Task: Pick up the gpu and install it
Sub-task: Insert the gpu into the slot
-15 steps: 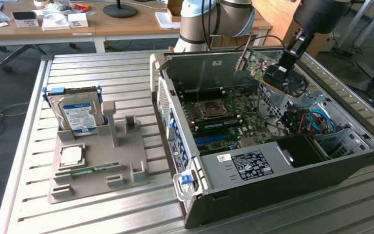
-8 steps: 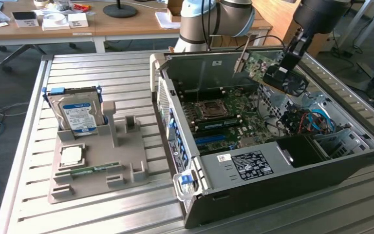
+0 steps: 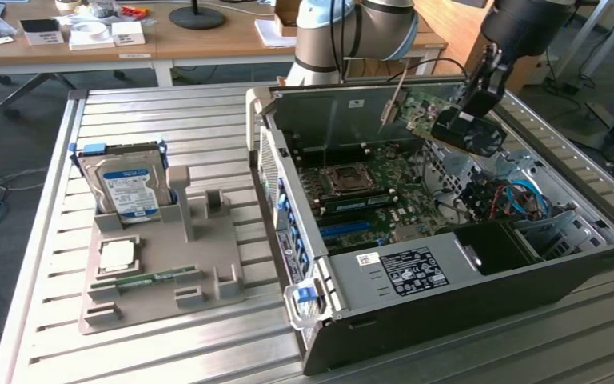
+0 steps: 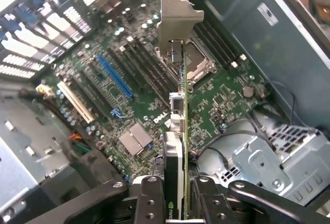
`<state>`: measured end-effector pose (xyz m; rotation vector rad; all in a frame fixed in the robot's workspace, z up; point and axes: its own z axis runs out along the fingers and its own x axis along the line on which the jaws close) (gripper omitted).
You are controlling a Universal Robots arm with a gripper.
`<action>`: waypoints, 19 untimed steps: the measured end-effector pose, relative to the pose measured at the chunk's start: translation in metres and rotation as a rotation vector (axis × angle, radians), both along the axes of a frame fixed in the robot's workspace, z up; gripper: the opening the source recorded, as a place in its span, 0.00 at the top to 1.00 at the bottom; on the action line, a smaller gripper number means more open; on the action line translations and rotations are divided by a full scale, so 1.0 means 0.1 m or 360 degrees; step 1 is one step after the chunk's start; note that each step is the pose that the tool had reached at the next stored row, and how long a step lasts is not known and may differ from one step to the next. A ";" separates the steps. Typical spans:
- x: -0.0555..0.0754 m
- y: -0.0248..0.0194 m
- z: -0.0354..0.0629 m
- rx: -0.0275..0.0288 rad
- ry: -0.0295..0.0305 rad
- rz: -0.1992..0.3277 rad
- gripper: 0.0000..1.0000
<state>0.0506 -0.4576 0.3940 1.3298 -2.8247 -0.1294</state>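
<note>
Right up against the wrist camera, the gripper (image 4: 175,195) is clamped on the gpu (image 4: 174,152), pinching the card from both sides. That's a firm hold! The card runs edge-on away from the wrist, with its silver bracket (image 4: 178,18) at the end farthest from the gripper. It hangs in the air above the motherboard (image 4: 134,95), not seated in any slot. Down on the board, the long blue slot (image 4: 114,75) lies off to one side of the card, and the CPU socket (image 4: 198,62) shows just past the bracket.

Out to the exterior view now. The gripper (image 3: 451,120) holds the gpu (image 3: 419,110) tilted over the far part of the open computer case (image 3: 414,320), towards the exterior view's right. On the exterior view's left, well apart from the card, a grey holder tray (image 3: 195,296) sits on the slatted metal table (image 3: 157,112). A hard drive (image 3: 125,188) stands upright at the tray's far end. A square processor chip (image 3: 117,254) lies flat nearer, and a green memory stick (image 3: 141,280) is nearest of all.
</note>
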 end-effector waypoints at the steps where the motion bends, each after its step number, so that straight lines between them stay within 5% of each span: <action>1: 0.00 0.000 -0.001 0.00001 -0.00001 0.0028 0.73; 19: 0.00 0.000 -0.017 0.00000 -0.00001 0.0533 0.73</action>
